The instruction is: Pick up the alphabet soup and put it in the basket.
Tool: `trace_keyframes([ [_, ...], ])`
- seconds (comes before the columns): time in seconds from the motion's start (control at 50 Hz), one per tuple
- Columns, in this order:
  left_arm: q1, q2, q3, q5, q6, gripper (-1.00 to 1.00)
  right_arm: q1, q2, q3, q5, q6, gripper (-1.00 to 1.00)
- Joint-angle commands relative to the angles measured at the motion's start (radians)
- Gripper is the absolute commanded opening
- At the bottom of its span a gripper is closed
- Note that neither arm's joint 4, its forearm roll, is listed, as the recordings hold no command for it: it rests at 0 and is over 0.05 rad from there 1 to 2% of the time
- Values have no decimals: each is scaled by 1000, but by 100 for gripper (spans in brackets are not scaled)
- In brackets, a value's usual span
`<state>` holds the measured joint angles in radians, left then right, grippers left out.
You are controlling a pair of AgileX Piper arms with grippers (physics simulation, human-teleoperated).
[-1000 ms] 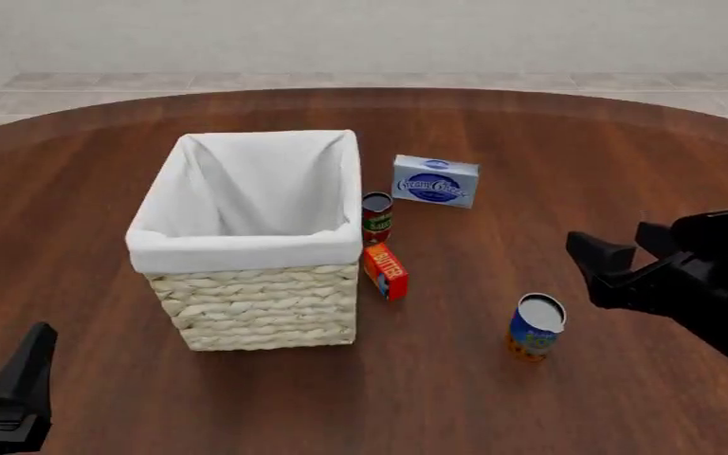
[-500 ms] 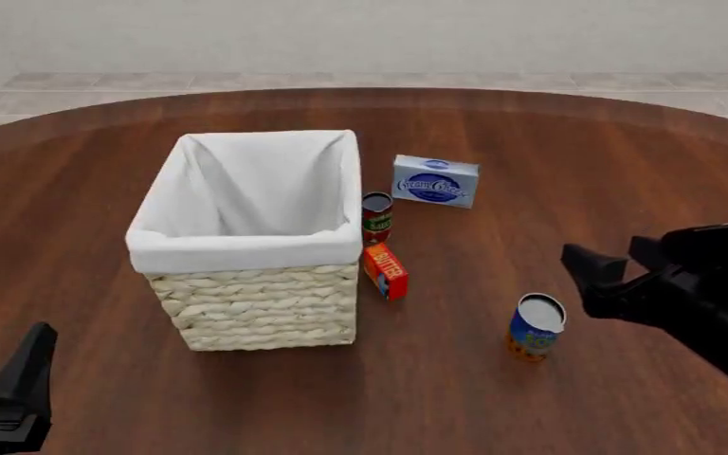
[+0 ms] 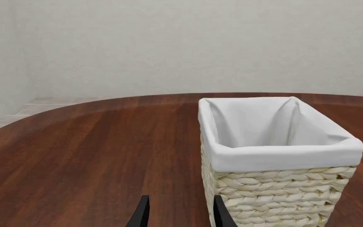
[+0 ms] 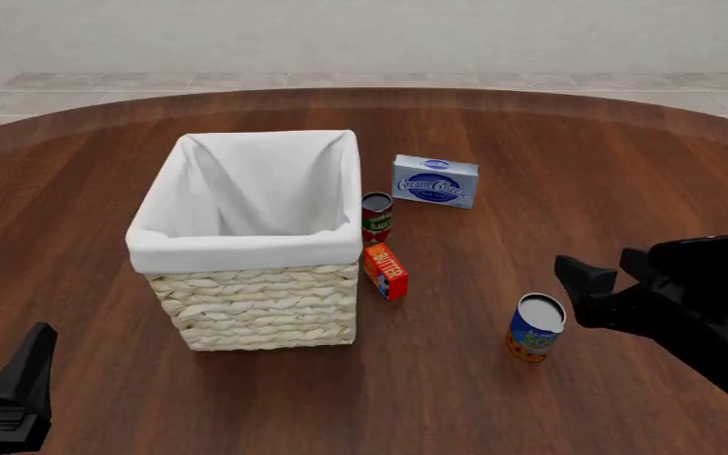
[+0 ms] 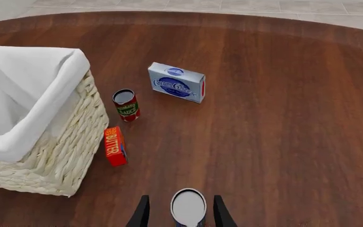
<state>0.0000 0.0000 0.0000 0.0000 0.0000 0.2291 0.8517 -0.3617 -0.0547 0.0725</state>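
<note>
The alphabet soup (image 4: 536,327), a blue-labelled can with an orange-yellow band and a pale lid, stands upright on the table, right of the middle. My right gripper (image 4: 599,267) is open and empty. It hovers just above and to the right of the can. In the right wrist view the can (image 5: 188,208) shows between the spread fingers of the right gripper (image 5: 180,213). The basket (image 4: 247,248), cream wicker with a white liner, stands left of the middle and shows in both wrist views (image 3: 276,156) (image 5: 36,118). My left gripper (image 3: 180,215) is open and empty, low at the near left (image 4: 16,384).
A red-and-green can (image 4: 377,217) and an orange butter box (image 4: 386,271) sit close against the basket's right side. A blue-and-white cream cheese box (image 4: 435,180) lies behind them. The round wooden table (image 4: 567,142) curves away at the far edge.
My right gripper has come down and slightly left, closer to the soup can. The left arm, the can and the basket have not moved.
</note>
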Motion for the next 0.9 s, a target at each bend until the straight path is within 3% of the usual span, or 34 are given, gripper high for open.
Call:
trace_keyframes([
  [0.02,0,0,0,0,0,100,-4,0,15,-12,8,100],
  [0.9,0,0,0,0,0,100,-22,109,54,-127,13,100],
])
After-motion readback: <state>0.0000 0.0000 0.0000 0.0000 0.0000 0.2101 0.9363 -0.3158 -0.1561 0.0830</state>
